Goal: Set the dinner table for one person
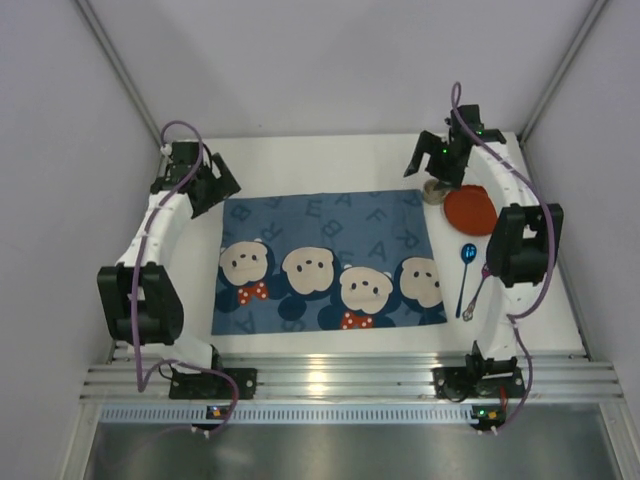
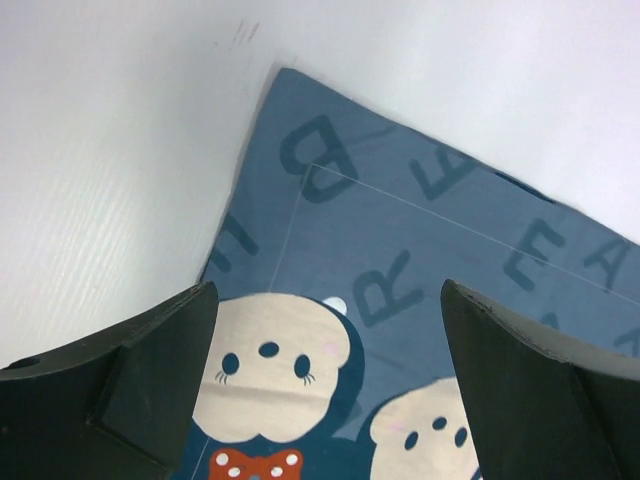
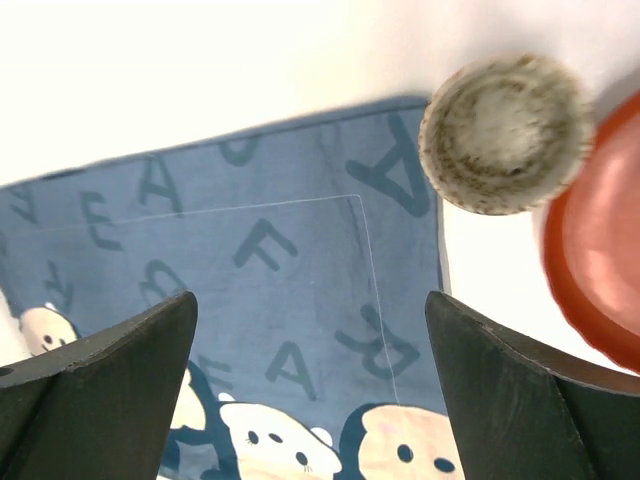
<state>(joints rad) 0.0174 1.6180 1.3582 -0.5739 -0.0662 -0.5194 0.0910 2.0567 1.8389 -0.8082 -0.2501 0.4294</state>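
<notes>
**A:** Is there any writing to read?

**B:** Only loose capitals printed on the blue cloth placemat with cartoon mouse faces (image 1: 330, 235). They are B, A, F, R and E, scattered and turned every way, and they spell no word. I can see no brand or label.

**A:** Where is the desk?

**B:** The large plain white matte rectangular desk (image 1: 320, 165) lies under everything. It shows bare at the placemat's 12 o'clock and along its 3 o'clock side.

**A:** What is hard to make out?

**B:** A shiny blue metal spoon (image 1: 465, 283) lies on the desk at the placemat's 3 o'clock. A thin second utensil (image 1: 480, 288) just beside it runs partly under the right arm (image 1: 520, 245), and it is too small to identify. The top view shows little of the small speckled beige round cup (image 1: 436, 190) at the placemat's 1 o'clock corner.

**A:** Do the wrist cameras add anything?

**B:** The right wrist view looks straight down into the cup and shows its whole rim. The orange-red round plate (image 1: 470, 210) is next to it, cut off by the frame, and I cannot tell whether the two touch. The left wrist view shows the placemat's stitched seam and faint dark marks (image 2: 245, 32) on the desk, which the top view does not.

**A:** And the jaws?

**B:** The left jaws are spread wide with nothing in them, over the placemat's 10 o'clock corner. The right jaws are just as wide and also hold nothing, over the 2 o'clock corner. In the wrist views the frame cuts off all but the dark fingertips.
</notes>
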